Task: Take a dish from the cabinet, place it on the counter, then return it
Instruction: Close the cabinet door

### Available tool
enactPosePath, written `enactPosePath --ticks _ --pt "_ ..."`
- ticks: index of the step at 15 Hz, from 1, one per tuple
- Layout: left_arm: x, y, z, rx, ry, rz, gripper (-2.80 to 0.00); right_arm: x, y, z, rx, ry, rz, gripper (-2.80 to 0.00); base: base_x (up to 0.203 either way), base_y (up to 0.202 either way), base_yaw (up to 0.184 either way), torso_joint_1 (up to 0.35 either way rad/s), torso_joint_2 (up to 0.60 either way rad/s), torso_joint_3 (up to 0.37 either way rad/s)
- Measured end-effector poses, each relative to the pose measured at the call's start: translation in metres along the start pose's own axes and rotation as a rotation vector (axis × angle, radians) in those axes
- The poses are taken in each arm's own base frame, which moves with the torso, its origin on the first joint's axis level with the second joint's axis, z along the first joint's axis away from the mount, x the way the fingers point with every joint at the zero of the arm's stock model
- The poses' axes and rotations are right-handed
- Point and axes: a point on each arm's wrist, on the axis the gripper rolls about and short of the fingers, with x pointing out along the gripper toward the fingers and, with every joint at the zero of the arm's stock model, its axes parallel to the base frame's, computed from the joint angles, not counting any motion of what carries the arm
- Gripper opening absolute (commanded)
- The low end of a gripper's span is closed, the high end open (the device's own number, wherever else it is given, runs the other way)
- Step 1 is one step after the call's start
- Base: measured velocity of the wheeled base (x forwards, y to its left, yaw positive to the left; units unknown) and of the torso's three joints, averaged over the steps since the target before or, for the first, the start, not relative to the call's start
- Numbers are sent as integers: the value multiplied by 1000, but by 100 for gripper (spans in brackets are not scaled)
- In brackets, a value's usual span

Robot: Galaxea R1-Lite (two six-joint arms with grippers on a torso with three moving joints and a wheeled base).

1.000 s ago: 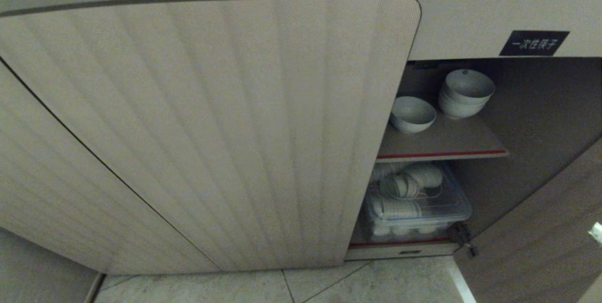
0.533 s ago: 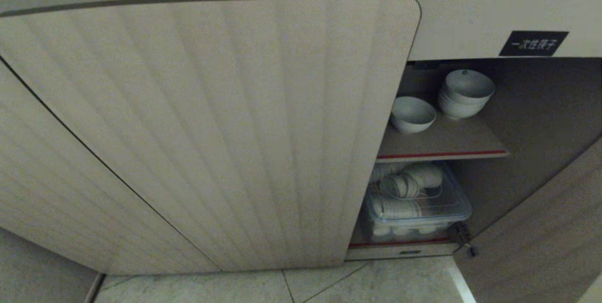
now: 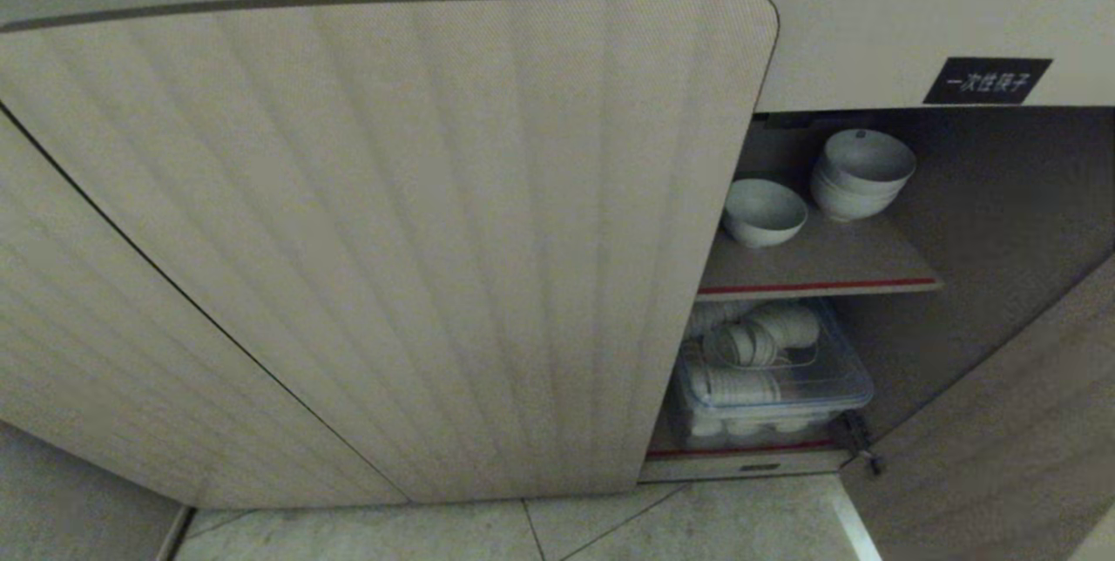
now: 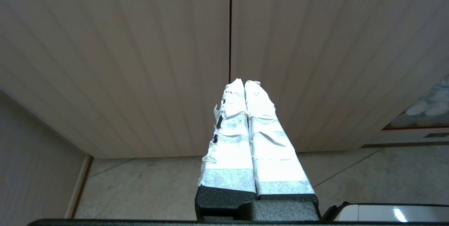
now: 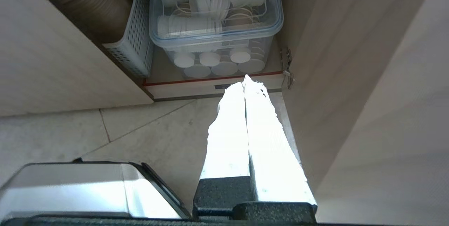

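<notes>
I see the bowl [image 3: 764, 211] standing upright on the red-edged shelf [image 3: 819, 286] in the cabinet [image 3: 871, 38], mouth up, just beside the stacked bowls [image 3: 861, 172]; being round, it has no long axis. It looks like glazed ceramic, so probably slippery, stiff and breakable, and I would pinch it over the rim. My right gripper [image 5: 245, 78] hangs low below that shelf, fingers pressed together and empty; my left gripper [image 4: 244, 82] is likewise.
</notes>
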Motion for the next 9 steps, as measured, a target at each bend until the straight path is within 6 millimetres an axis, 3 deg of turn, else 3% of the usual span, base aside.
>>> enactPosePath --ticks 9 --pt "0 0 0 0 0 0 -280 -22 -1 -19 -40 -174 19 -280 0 0 0 0 0 0"
